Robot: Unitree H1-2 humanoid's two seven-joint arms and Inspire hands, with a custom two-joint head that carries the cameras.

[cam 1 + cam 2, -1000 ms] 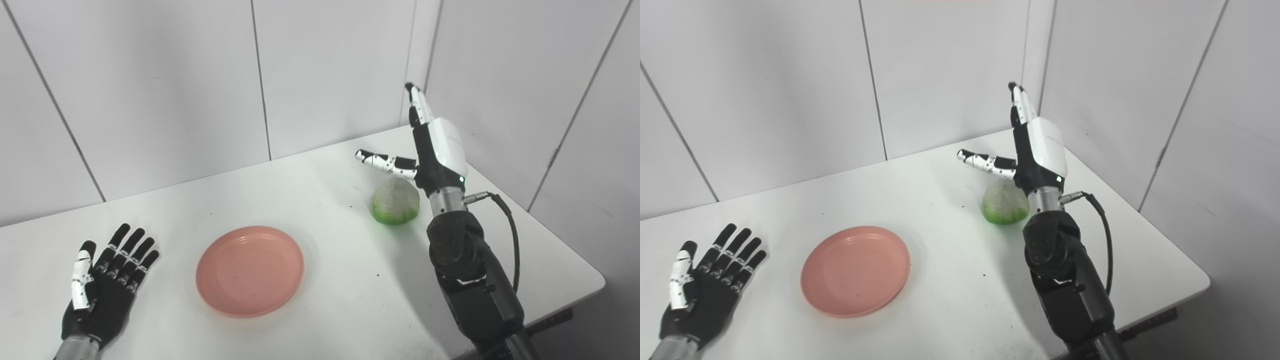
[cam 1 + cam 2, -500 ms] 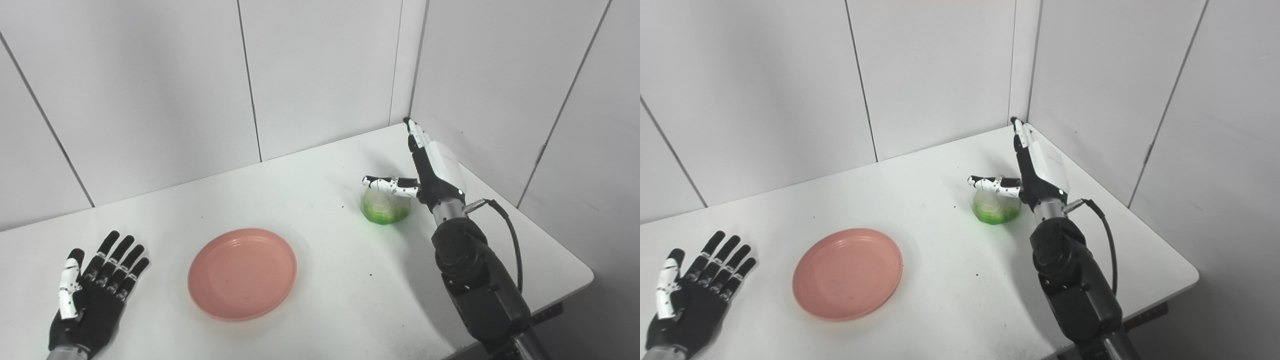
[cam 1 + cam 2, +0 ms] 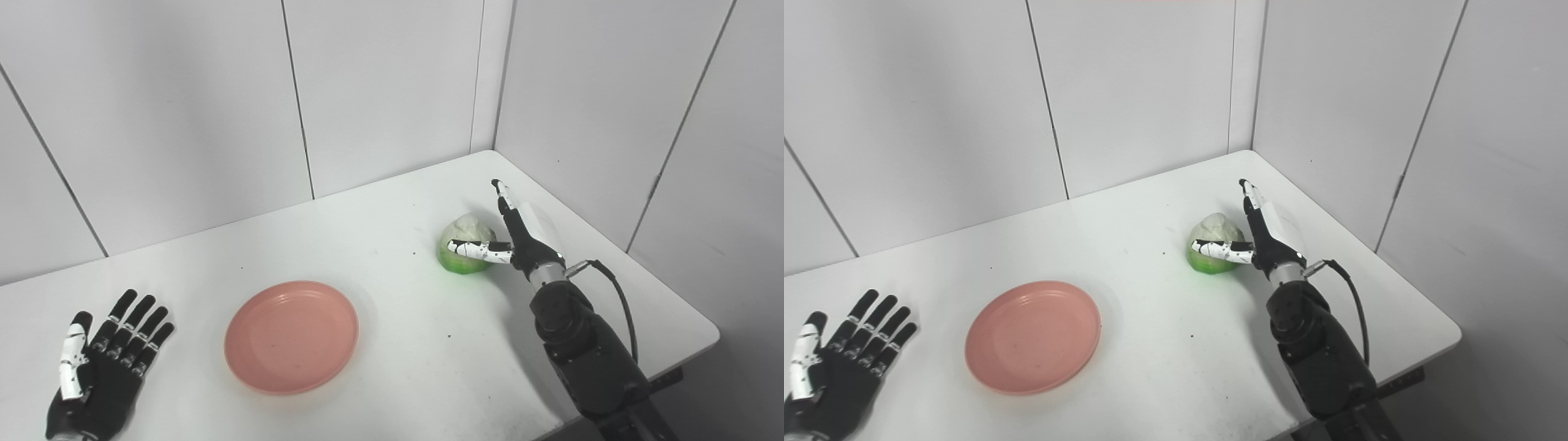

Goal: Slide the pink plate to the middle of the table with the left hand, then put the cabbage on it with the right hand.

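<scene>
The pink plate (image 3: 291,335) lies flat near the middle of the white table (image 3: 392,294). To its right sits the pale green cabbage (image 3: 465,245), whitish on top and bright green at the base. My right hand (image 3: 519,236) stands edge-on against the cabbage's right side, fingers stretched straight toward the wall, thumb lying across the cabbage's front; it is open and not closed around it. Far left, my left hand (image 3: 101,367) rests flat on the table, open with fingers spread, well clear of the plate.
White panel walls meet in a corner just behind the cabbage. The table's right edge (image 3: 686,294) runs close past my right forearm (image 3: 582,349). A few dark specks dot the tabletop.
My right hand has come down from above the cabbage to table level beside it, thumb now across its front. The camera has tilted, shifting the whole scene. Plate and left hand stay put.
</scene>
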